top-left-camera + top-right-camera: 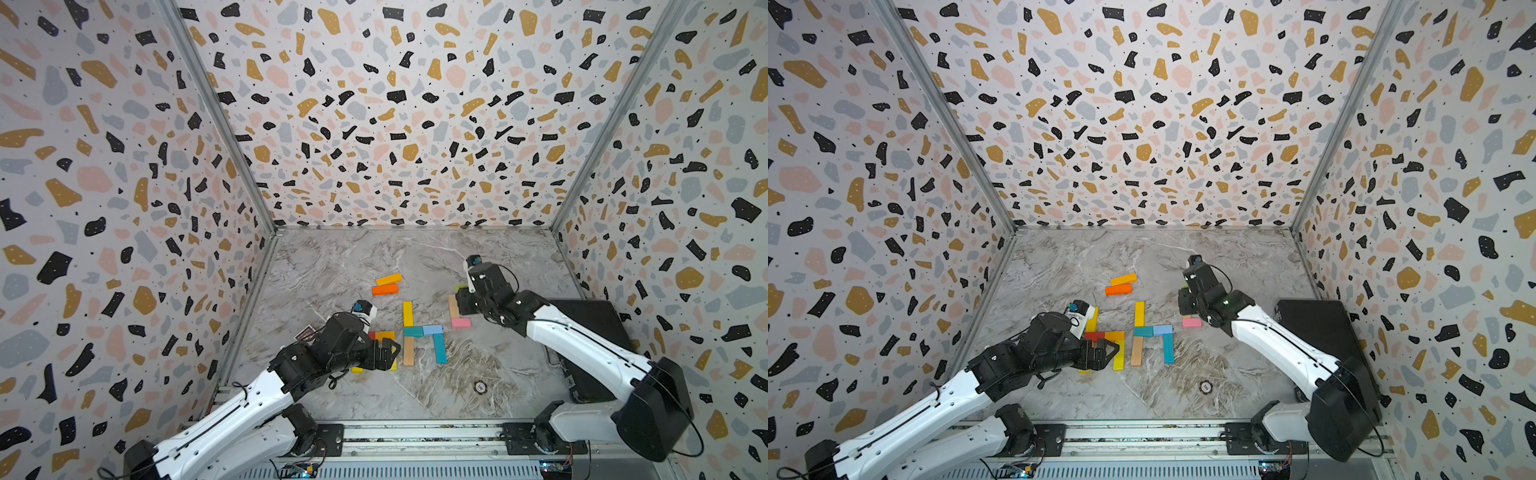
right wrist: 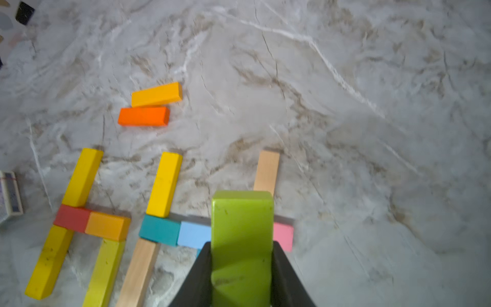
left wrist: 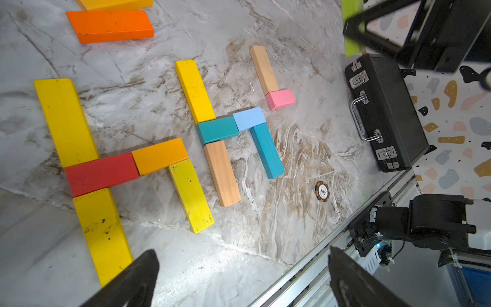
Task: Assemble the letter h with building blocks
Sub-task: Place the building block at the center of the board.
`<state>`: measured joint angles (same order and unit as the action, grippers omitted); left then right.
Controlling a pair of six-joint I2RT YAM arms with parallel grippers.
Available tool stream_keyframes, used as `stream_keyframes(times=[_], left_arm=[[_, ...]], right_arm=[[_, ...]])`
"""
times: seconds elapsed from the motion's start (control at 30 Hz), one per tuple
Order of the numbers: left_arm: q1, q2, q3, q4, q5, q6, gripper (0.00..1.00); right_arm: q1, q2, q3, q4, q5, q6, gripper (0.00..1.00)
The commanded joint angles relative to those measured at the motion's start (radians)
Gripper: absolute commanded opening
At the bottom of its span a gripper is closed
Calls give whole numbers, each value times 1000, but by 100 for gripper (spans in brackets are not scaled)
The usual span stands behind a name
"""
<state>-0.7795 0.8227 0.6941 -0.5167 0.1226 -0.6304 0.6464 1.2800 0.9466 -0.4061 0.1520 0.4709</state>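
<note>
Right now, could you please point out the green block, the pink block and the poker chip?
green block point(image 2: 241, 239): right wrist view, middle of its broad face.
pink block point(image 3: 280, 97): left wrist view, centre of its top face.
poker chip point(image 3: 322, 191): left wrist view, its centre.

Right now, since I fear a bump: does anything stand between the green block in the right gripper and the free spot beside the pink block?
Nothing visible does. The right gripper holds the green block close to the wooden bar and pink block, and the table beside the pink block shows bare.
</note>
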Motion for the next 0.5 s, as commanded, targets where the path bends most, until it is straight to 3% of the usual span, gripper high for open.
stream_keyframes(times=[0.0, 0.3, 0.47], left_arm=[[8, 25, -18, 78, 33, 10, 99], [8, 85, -23, 128, 60, -4, 99], [9, 81, -28, 130, 57, -7, 99]], right_arm=[[11, -62, -160, -43, -41, 96, 26], [27, 7, -332, 97, -81, 190, 27], [27, 26, -356, 109, -81, 210, 37]])
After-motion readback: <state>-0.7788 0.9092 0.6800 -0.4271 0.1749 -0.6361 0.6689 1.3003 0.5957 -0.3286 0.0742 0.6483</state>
